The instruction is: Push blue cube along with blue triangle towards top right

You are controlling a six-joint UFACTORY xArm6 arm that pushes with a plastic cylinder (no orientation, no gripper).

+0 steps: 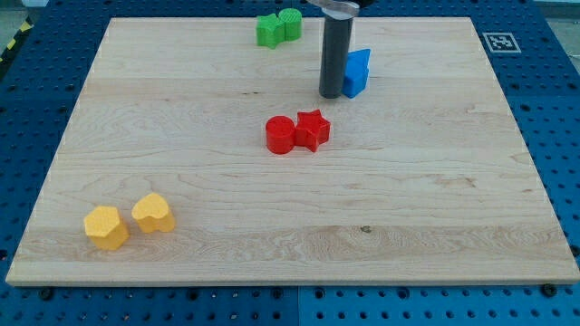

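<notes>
You are pressing your tip point(331, 94), which carries no claw, against the left of the blue blocks point(357, 72) in the upper middle; an off-centre push risks splitting them.

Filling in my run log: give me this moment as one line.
tip: touching left side of blue blocks | blues: upper centre-right | reds: below tip, together
</notes>
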